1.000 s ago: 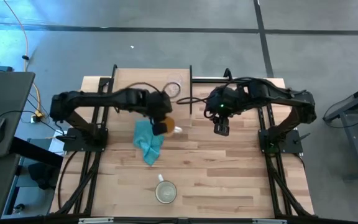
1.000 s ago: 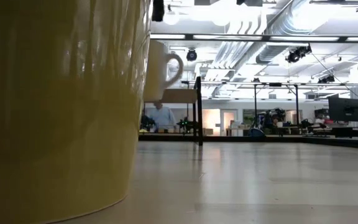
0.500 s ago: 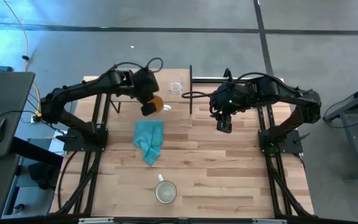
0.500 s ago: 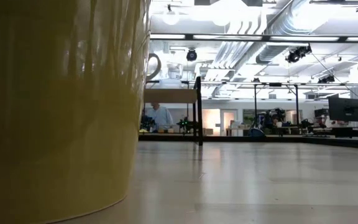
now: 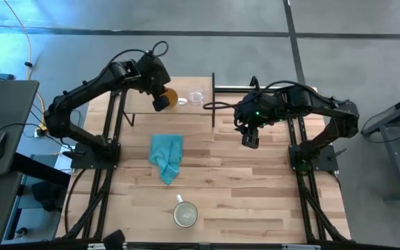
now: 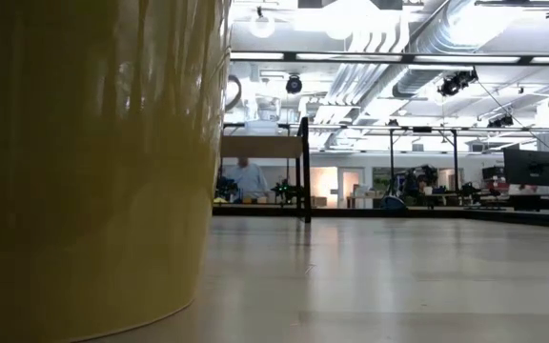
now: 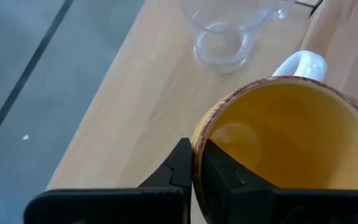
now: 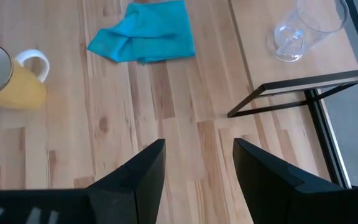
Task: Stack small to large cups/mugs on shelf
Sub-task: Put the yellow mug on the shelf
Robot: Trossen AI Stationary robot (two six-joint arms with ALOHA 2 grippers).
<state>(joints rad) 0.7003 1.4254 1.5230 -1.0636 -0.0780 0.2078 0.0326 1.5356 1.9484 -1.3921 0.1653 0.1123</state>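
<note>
While pinched, glossy orange mug [image 7: 284,143] (round-rimmed)

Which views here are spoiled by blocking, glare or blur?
Low view: a yellow mug up against the lens fills the left half, with streaky reflections; bright ceiling lights glare above. Left wrist view: the orange mug held at its rim by the fingers crowds the frame; the glass cup is cut off. High view: clear.
</note>
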